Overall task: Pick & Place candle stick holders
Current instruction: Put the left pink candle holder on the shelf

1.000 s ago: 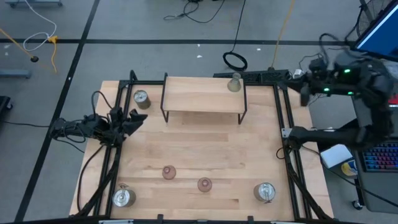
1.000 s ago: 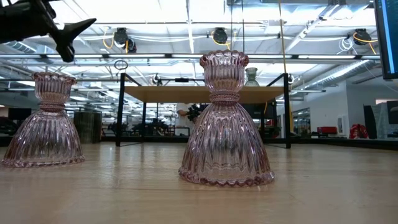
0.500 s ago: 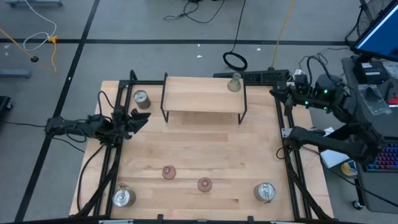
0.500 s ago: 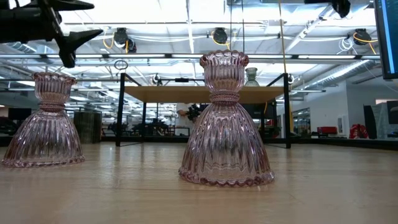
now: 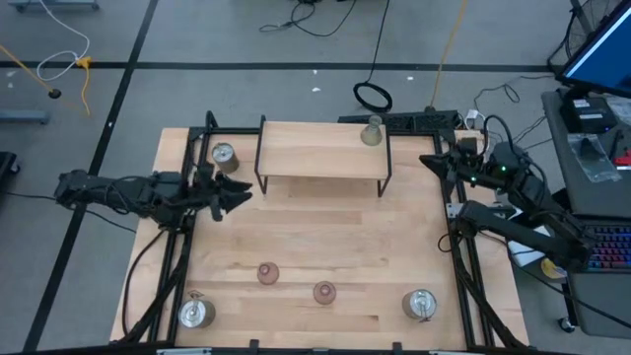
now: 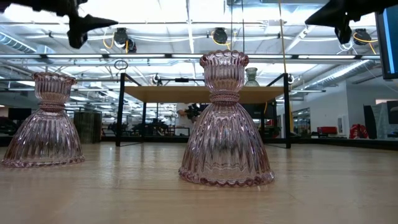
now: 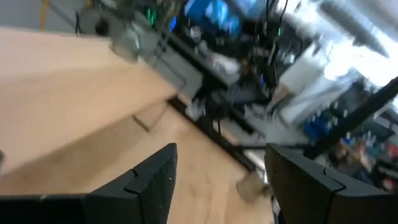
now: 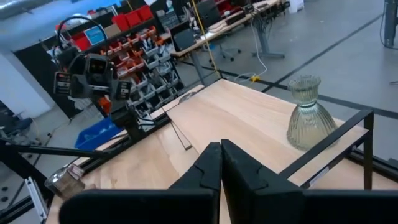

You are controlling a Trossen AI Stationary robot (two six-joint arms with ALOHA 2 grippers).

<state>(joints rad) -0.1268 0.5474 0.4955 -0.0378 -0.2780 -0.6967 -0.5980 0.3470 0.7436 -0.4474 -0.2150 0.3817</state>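
A greenish glass holder [image 5: 372, 131] stands on its wide base on the raised wooden shelf [image 5: 323, 150] and also shows in the right wrist view [image 8: 309, 115]. Two pink glass holders [image 5: 267, 273] [image 5: 324, 292] stand on their bases near the table's front. Three metal holders stand at far left [image 5: 224, 155], front left [image 5: 196, 313] and front right [image 5: 421, 305]. My left gripper [image 5: 240, 196] is open and empty, in the air left of the shelf. My right gripper [image 5: 428, 161] is shut and empty, in the air over the right rail, right of the shelf.
The shelf stands on thin black legs [image 5: 260, 182] at the table's far middle. Black frame rails [image 5: 456, 217] run along the left and right sides. The bare wooden tabletop [image 5: 325, 232] lies between the shelf and the front holders. A desk with a keyboard [image 5: 601, 247] is to the right.
My right gripper has come down, with little sideways movement. My left gripper has moved a little toward the table's right, toward the shelf, and has stayed at about the same height. No holder has moved.
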